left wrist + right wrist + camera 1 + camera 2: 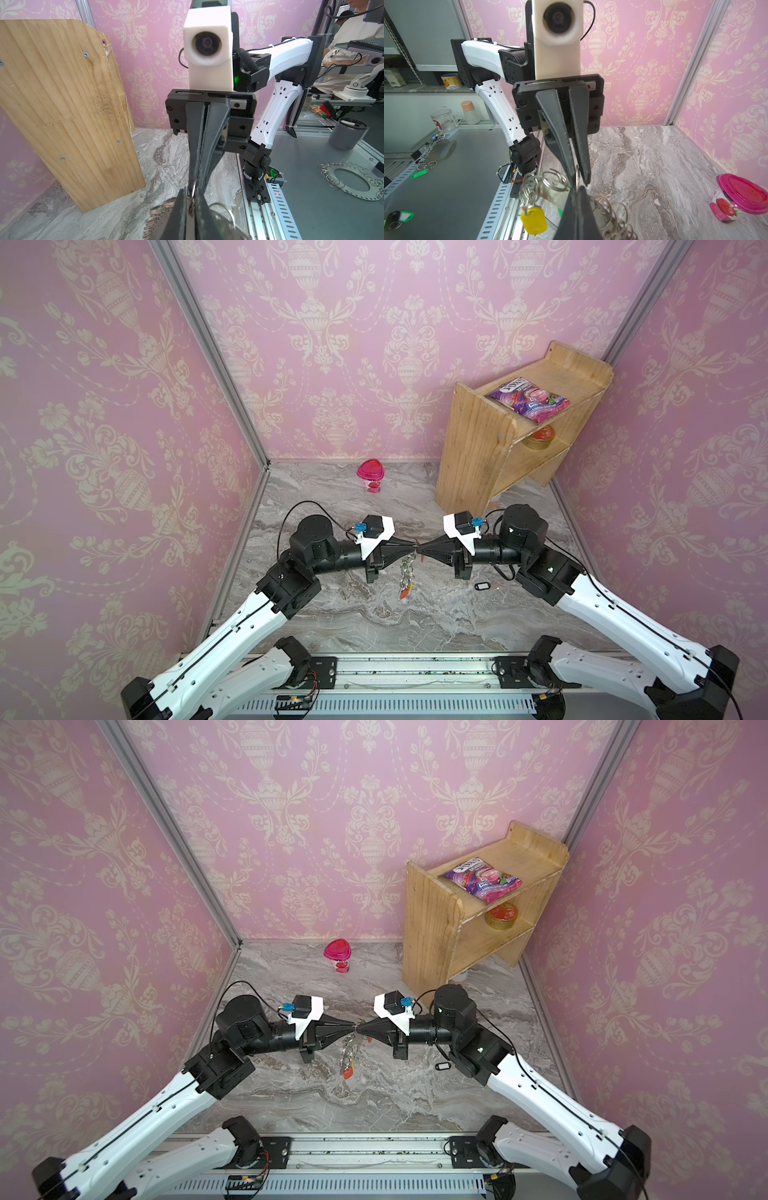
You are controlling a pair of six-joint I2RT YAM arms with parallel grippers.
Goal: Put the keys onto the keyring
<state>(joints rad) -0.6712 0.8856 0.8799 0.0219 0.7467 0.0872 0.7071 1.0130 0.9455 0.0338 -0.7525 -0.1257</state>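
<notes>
Left gripper (414, 548) clamped on keyring (406, 573), right gripper (419, 550) seemingly clamping it too

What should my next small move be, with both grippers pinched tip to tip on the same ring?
Probably open the right gripper and back it off, leaving the left gripper to hold the keyring. Both are shut on one of its rings, it hangs below their tips, and a key tag lies unheld on the table, on the right gripper's side.
</notes>
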